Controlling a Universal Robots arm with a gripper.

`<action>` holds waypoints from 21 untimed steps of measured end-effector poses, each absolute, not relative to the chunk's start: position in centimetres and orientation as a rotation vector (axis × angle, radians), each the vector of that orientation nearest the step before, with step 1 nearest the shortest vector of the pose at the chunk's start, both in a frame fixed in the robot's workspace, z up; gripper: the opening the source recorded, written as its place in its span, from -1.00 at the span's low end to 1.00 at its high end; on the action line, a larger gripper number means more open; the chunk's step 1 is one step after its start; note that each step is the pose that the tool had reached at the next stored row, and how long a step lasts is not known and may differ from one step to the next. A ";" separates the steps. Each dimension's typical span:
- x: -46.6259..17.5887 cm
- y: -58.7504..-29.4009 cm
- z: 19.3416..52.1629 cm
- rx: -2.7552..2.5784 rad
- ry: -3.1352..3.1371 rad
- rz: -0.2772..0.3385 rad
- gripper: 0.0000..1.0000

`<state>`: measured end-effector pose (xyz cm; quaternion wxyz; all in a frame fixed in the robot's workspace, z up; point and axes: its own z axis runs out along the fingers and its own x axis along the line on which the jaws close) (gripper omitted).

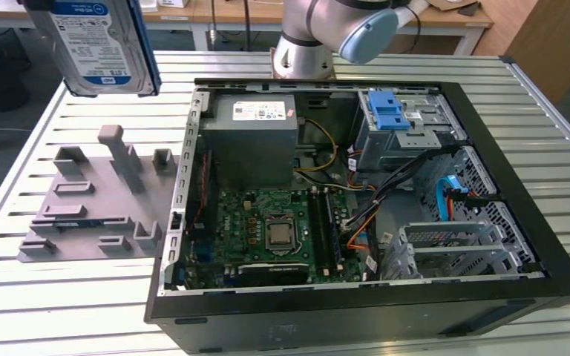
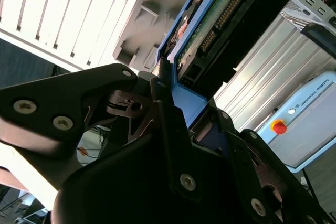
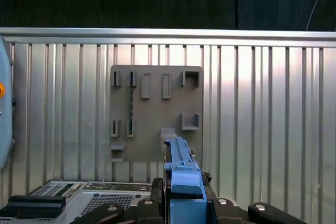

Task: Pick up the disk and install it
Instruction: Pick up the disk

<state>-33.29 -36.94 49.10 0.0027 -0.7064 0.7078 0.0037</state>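
Note:
The disk (image 1: 102,44) hangs high in the air at the exterior view's upper left, label side facing the camera, above the slatted table beside the open computer case (image 1: 364,193). Its blue carrier frame edge (image 3: 181,169) runs between my gripper's (image 3: 182,187) fingers in the first wrist view. In the second wrist view the disk's green circuit-board side (image 2: 220,19) shows, and my gripper (image 2: 181,103) is shut on the blue frame at its end. The disk hovers over the grey holder block (image 3: 152,124) and does not touch it.
The grey holder block (image 1: 97,200) sits on the slatted metal table (image 1: 67,297). Inside the case are a grey power supply (image 1: 255,141), a drive cage with blue latch (image 1: 394,119), a motherboard (image 1: 275,230) and loose cables. The arm's base (image 1: 305,44) stands behind the case.

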 end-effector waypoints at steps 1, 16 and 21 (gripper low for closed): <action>-33.1 -37.0 49.1 -2.215 2.220 0.012 -0.27; -30.5 -38.1 49.1 -2.214 2.222 0.012 -0.27; -29.6 -38.5 49.1 -2.214 2.222 0.013 -0.27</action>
